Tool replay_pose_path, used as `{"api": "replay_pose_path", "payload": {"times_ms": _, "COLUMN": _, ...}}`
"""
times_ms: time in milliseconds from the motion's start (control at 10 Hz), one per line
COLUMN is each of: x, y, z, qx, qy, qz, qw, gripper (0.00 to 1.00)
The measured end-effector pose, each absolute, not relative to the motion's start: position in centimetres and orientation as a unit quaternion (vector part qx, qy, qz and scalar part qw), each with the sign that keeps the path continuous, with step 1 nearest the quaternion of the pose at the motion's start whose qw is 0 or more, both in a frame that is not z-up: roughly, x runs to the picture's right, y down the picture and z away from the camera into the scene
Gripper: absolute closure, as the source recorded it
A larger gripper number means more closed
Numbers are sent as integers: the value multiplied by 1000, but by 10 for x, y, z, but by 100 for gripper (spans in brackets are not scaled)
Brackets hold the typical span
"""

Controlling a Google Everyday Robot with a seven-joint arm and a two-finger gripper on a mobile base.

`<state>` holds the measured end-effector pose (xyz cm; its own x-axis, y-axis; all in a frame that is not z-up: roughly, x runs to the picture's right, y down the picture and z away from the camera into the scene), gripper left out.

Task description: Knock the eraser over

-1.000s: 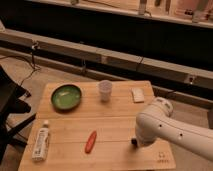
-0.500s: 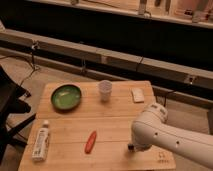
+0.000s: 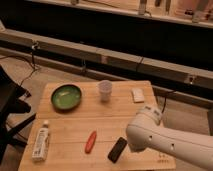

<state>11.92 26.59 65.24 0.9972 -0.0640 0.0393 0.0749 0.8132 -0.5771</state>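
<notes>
The eraser is a small black block held in my gripper above the wooden table near its front edge, set at a slant. My bulky white arm reaches in from the right, and its rounded end is just right of the eraser. My gripper is hidden behind this arm link, so it does not show. The translucent cup stands upright at the back middle of the table.
A green bowl sits at the back left. A flat white pad lies at the back right. A red-orange marker-like thing lies left of the eraser. A white bottle lies at the front left. A dark chair stands left of the table.
My arm has swung left and nearer the camera. The dark block, which showed small at the arm's left edge, is still held in my gripper above the table.
</notes>
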Motion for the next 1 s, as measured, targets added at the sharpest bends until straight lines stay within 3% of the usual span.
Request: {"api": "replay_pose_path", "payload": {"times_ms": 1000, "x": 68, "y": 274, "z": 647, "qx": -295, "qy": -22, "qz": -58, "qw": 953, "gripper": 99}}
